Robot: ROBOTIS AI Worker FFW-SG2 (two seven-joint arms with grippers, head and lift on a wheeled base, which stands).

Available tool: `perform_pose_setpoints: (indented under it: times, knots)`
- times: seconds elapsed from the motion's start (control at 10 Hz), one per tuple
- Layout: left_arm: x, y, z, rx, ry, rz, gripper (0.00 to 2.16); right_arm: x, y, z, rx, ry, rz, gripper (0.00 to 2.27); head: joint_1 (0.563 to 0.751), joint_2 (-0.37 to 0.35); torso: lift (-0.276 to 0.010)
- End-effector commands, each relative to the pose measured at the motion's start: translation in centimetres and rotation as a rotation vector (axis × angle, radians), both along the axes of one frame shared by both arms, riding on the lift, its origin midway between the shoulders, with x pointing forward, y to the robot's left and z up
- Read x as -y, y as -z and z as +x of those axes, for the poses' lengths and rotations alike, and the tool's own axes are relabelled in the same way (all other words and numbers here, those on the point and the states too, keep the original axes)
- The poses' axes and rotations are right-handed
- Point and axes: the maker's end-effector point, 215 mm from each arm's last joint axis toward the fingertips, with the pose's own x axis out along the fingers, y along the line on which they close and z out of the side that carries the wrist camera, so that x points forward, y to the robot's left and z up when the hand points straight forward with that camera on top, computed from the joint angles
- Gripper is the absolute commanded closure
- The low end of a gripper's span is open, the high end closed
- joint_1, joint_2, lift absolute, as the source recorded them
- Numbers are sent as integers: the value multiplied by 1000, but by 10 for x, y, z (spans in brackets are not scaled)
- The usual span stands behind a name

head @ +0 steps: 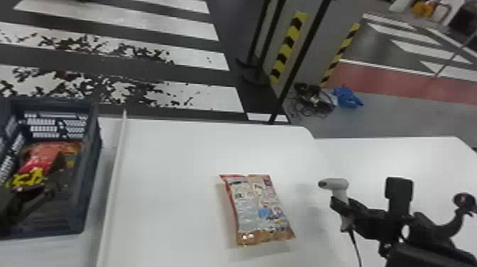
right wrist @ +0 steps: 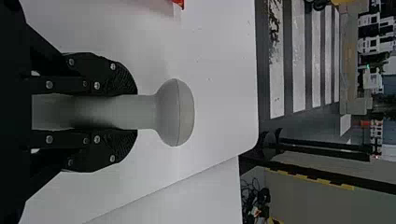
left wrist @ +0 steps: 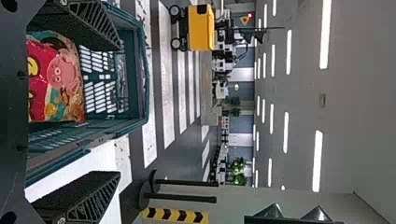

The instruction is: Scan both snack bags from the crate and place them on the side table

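Black left gripper (head: 42, 190) wide open, right gripper (head: 341, 206) gripping scanner (head: 337, 184)

Site: large indoor hall, most like a robotics lab or test floor; exact use uncertain. Overhead I log rows of strip lights (left wrist: 325, 35) on a pale ceiling (left wrist: 345, 93). Dark floor (head: 234, 32) painted with white crosswalk-type stripes (head: 142, 17), paint broken up on at least 2; a red band (head: 383, 81) lies farther off. Grey pillar (head: 319, 53) bears 2 yellow-and-black hazard strips (head: 284, 53). Near it: black posts (left wrist: 182, 198) on round bases, tangled cables (head: 312, 103). Across the hall: yellow wheeled box (left wrist: 201, 28), pale equipment (left wrist: 222, 88), green plants (left wrist: 238, 177). White work tables (head: 170, 149) form the nearby station.
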Motion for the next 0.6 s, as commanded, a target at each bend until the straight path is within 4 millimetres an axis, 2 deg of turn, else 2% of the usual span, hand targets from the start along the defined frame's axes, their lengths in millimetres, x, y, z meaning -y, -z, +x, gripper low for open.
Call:
perform_pose_setpoints:
  times: [0.0,0.2,0.5]
  knots:
    - [0,0,0,0,0,0,39,-12,-18,-4,-6,-11,0,2233,695,-350,-98]
    - [0,1,0,-1,0,-1,39,-45,-35,-4,-3,-82,-17,2233,695,-350,-98]
    - [0,4,0,-8,0,-2,39,-101,-38,-12,-42,-165,9,2233,695,-298,-98]
